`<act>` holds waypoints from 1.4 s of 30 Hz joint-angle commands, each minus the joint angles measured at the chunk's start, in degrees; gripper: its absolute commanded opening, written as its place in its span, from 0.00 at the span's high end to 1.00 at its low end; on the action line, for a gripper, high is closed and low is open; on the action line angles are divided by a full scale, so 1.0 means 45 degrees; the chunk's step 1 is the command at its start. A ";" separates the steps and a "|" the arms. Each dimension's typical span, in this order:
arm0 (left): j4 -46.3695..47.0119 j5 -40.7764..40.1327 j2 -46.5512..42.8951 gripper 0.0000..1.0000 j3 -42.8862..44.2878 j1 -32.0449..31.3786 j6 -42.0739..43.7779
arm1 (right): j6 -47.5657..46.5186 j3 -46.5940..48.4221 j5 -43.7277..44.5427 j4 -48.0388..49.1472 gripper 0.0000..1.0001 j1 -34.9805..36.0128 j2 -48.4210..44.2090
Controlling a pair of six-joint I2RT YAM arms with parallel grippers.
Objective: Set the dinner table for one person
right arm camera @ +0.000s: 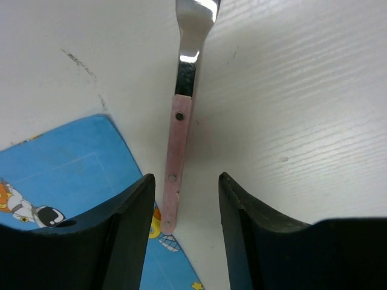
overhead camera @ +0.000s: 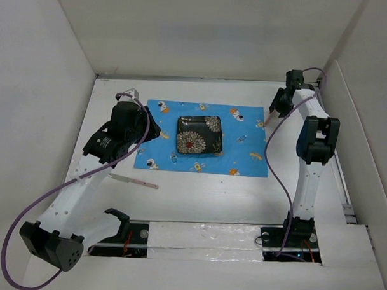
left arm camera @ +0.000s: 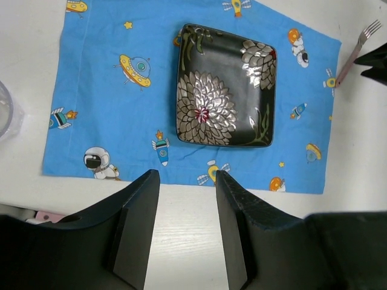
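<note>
The white dinner table (overhead camera: 211, 196) carries a blue cartoon-print placemat (overhead camera: 244, 140) with a black floral square plate (overhead camera: 199, 135) on it. A fork with a pink handle (right arm camera: 175, 163) lies just off the mat's right edge, its handle end touching that edge. My right gripper (right arm camera: 186, 181) is open and hangs low over that handle end, with the handle between the jaws; it also shows in the top view (overhead camera: 274, 113). My left gripper (left arm camera: 186, 181) is open and empty over the left part of the mat, facing the plate (left arm camera: 225, 84).
A knife with a pink handle (overhead camera: 132, 180) lies on the table near the front left, beside the left arm. A clear glass (overhead camera: 130, 93) stands just left of the mat, hidden by the left arm in the top view. White walls close in the table on three sides.
</note>
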 commanded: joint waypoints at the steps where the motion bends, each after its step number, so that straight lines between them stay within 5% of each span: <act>1: 0.0495 0.0440 0.0106 0.60 -0.0097 -0.0035 0.0277 | -0.0377 0.1381 0.0497 -0.0541 0.48 0.0032 0.0109; 16: 0.1277 0.0676 0.1258 0.59 0.0372 -0.0035 0.1643 | -0.0338 0.3119 0.1591 -0.1966 0.54 0.0539 0.1827; 21: 0.1335 0.0812 0.1317 0.59 0.0294 0.0082 0.1820 | -0.0319 0.3668 0.1825 -0.2279 0.74 0.0540 0.2141; 23: 0.1413 0.0812 0.1298 0.59 0.0313 0.0082 0.1898 | -0.0085 0.3590 0.2214 -0.2240 0.99 0.0540 0.1928; 29: 0.1317 0.1007 0.1531 0.56 0.1113 0.0082 0.1937 | -0.0377 0.2360 0.2063 -0.0934 1.00 0.0540 -0.0628; 35: 0.1121 0.2003 0.1045 0.55 0.2441 0.0082 0.1217 | -0.0144 0.0275 0.0462 0.0237 1.00 0.2626 -0.3614; 42: 0.0557 0.1479 -0.1976 0.54 0.1896 -0.0289 -0.0464 | 0.1184 -0.0880 -0.0908 0.1214 1.00 0.6317 -0.4381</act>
